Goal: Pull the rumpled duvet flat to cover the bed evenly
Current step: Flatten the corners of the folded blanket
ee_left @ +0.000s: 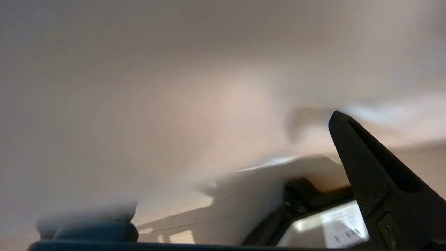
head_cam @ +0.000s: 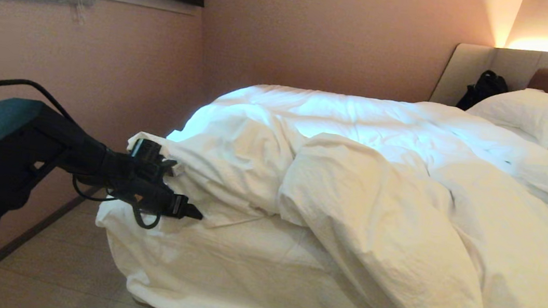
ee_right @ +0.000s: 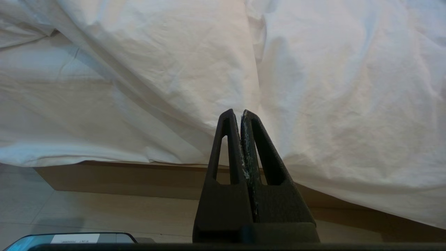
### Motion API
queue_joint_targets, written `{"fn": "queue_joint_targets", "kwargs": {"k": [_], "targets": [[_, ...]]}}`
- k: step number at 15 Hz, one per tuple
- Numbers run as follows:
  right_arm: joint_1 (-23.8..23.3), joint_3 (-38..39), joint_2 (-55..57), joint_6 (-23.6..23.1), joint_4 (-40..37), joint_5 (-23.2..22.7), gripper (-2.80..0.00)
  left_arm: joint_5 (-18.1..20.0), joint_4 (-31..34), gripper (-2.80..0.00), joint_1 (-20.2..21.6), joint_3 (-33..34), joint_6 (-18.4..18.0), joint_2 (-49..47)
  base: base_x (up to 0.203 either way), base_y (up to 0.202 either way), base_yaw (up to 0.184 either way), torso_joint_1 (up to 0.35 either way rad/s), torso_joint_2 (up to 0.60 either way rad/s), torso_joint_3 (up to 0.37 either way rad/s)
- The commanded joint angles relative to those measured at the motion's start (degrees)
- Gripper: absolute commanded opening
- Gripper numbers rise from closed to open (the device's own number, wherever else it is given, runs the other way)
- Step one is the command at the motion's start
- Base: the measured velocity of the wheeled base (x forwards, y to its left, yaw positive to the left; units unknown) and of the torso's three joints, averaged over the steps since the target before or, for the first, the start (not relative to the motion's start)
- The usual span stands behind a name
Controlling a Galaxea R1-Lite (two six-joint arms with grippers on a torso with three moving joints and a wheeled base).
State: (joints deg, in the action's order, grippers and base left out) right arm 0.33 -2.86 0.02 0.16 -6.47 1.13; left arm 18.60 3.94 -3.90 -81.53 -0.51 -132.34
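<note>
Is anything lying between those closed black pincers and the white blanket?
Nothing: in the right wrist view the shut right gripper points at the duvet with nothing between.

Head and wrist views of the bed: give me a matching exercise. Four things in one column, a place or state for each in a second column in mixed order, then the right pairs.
Things
1. duvet
2. left gripper
3. right gripper
4. black bag

Places or states
A. fingers pressed together, pointing at the cloth hanging over the bed's side
B. bunched in thick folds across the bed
C. open, at the duvet's near left corner
D. in the far corner beside the pillows, against the headboard panel

Pairs: 1-B, 2-C, 3-A, 4-D
</note>
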Motion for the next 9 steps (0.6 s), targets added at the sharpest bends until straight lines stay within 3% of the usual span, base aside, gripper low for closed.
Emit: {"fn": "queue_joint_targets", "kwargs": {"k": [1, 3, 9], "targets": [[0.02, 0.0, -0.02, 0.02, -0.03, 0.02, -2.8, 0.95, 0.02, 0.0, -0.13, 0.93, -0.09, 1.61, 0.0, 0.0, 0.0, 0.0, 0.0, 0.0], [0.02, -0.03, -0.02, 0.02, -0.03, 0.02, -2.8, 3.45, 0.1, 0.0, -0.14, 0.93, 0.07, 1.83, 0.0, 0.0, 0.0, 0.0, 0.0, 0.0], [0.02, -0.04, -0.02, 0.02, -0.03, 0.02, -2.8, 3.63, -0.07, 0.0, -0.05, 0.79, 0.39, 1.71, 0.0, 0.0, 0.0, 0.0, 0.0, 0.0]]}}
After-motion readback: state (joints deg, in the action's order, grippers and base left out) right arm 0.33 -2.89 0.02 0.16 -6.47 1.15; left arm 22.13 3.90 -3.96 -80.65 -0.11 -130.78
